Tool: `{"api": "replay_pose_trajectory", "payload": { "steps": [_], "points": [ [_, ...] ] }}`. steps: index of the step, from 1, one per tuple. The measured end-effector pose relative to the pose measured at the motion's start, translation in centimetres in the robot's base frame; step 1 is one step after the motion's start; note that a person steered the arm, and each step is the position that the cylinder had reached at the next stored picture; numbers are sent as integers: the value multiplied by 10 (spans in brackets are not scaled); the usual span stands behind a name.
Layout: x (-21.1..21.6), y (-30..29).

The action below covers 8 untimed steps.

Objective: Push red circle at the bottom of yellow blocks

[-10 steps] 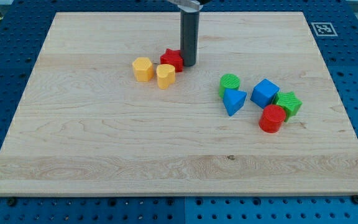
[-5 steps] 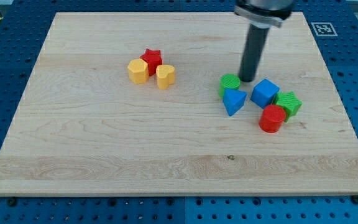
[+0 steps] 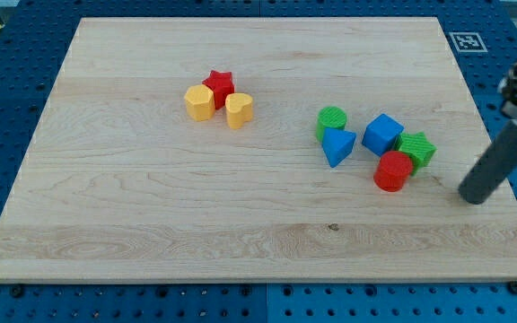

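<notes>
The red circle (image 3: pixel 393 170) is found right of the frame's centre, touching or nearly touching the green block (image 3: pixel 416 149) at its upper right, with the blue cube (image 3: pixel 382 133) just above it. The yellow blocks, a hexagon-like one (image 3: pixel 199 102) and a heart-like one (image 3: pixel 239 109), lie upper left of centre, well apart from it, with a red star (image 3: pixel 220 86) wedged between them at the top.

My tip (image 3: pixel 474 197) is set down right of the red circle, near it but not touching. No pincer is fitted, so no spread or pressed state can be told.

A leftward push is judged risky: the round wall of the circle may roll off the rod and slip aside, and the blue triangle (image 3: pixel 337 145) and green cylinder (image 3: pixel 331 119) could be caught on the way. An overshoot could scatter the yellow pair.

The blocks appear to be matte, ridged plastic; the bench (image 3: pixel 151 215) is pale, smooth-grained wood.
</notes>
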<state>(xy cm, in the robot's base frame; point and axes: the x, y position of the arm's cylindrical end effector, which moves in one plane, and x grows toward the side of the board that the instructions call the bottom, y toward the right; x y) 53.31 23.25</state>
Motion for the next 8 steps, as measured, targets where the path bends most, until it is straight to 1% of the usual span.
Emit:
{"api": "replay_pose_trajectory", "payload": {
  "steps": [2, 4, 6, 8],
  "points": [
    [-8, -4],
    [-27, -5],
    [-27, -63],
    [-27, -96]
  ]
}}
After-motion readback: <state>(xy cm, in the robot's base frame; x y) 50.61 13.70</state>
